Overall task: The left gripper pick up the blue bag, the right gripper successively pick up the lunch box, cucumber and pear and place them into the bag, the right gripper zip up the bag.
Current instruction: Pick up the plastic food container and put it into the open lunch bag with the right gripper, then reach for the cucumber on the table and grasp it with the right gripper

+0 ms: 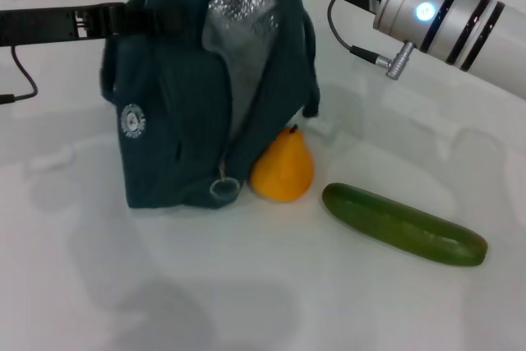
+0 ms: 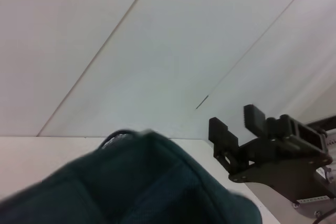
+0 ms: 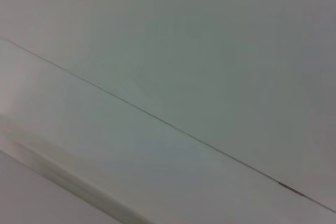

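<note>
The blue bag [image 1: 173, 121] stands on the white table, its mouth open and the silver lining [image 1: 242, 30] showing. My left gripper [image 1: 144, 18] reaches in from the left and is shut on the bag's upper edge. The bag's fabric [image 2: 131, 182] fills the bottom of the left wrist view. My right gripper [image 2: 235, 118] hovers over the bag's top, only partly open. The pear [image 1: 282, 168] rests against the bag's front corner beside the ring zipper pull [image 1: 223, 188]. The cucumber [image 1: 403, 223] lies on the table to the right. The lunch box is in view.
The right arm's silver cuff [image 1: 436, 14] and its cable [image 1: 362, 53] cross the upper right. Bare white tabletop [image 1: 246, 302] spreads in front of the bag. The right wrist view shows only a pale surface.
</note>
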Action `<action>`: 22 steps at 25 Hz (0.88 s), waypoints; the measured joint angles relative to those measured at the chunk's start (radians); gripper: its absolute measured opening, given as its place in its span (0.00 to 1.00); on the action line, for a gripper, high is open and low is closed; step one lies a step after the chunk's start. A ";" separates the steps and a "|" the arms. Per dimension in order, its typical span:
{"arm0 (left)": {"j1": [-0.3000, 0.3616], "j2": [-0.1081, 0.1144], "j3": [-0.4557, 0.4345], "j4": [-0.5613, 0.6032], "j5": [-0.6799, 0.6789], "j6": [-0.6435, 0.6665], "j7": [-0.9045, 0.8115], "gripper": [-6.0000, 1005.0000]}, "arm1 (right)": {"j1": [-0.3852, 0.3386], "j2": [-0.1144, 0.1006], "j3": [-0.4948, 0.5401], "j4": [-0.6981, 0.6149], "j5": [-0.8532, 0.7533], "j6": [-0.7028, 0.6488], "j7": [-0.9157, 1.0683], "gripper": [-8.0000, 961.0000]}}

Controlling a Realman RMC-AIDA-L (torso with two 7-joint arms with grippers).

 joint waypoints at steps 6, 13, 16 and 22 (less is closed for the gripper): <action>0.000 0.000 0.000 0.000 0.002 -0.004 0.000 0.07 | -0.003 0.000 0.000 -0.016 0.001 -0.009 -0.001 0.34; 0.005 0.000 0.000 0.000 0.002 -0.006 0.000 0.07 | -0.045 0.000 -0.001 -0.079 0.002 -0.078 -0.042 0.61; 0.007 0.000 0.000 -0.002 0.002 -0.007 0.000 0.07 | -0.074 0.000 -0.014 -0.127 0.001 -0.110 -0.071 0.69; 0.008 0.001 0.000 -0.011 0.002 -0.007 0.000 0.07 | -0.158 0.000 -0.174 -0.336 0.001 -0.161 -0.149 0.69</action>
